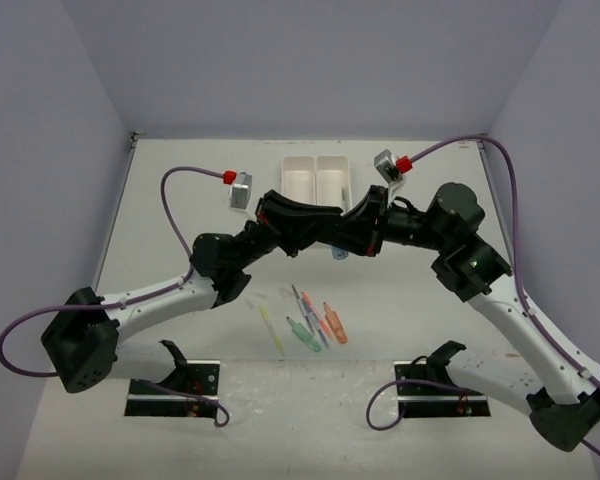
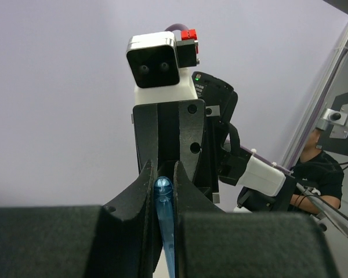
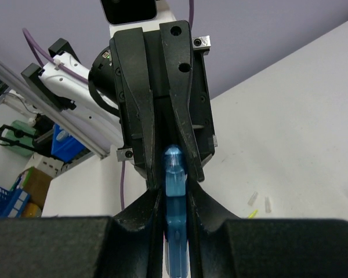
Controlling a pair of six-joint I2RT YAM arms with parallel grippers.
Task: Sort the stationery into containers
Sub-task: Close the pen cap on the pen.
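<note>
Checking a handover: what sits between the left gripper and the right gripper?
A translucent blue plastic pen, clamped by both the left gripper and right gripper; both wrist views show it.

You see a white tray (image 1: 317, 178) on an off-white table (image 1: 400, 310), and the walls (image 1: 300, 60) around it are pale lilac. The left arm (image 1: 165, 297) and the right arm (image 1: 515, 325) are black with white sections. Each one carries a purple cable (image 1: 192, 169) with a red plug (image 1: 228, 176). The left gripper (image 2: 162, 184) and the right gripper (image 3: 174, 197) are plain black, and the blue pen (image 3: 174, 174) in them is clear like glass. On the table you find a yellow pen (image 1: 271, 328), a green pen (image 1: 302, 333), an orange pen (image 1: 335, 322) and a pink pen (image 1: 309, 303). The wrist camera (image 2: 159, 66) has a white shell and a black face. The crates (image 3: 6, 200) in the background are blue.
</note>
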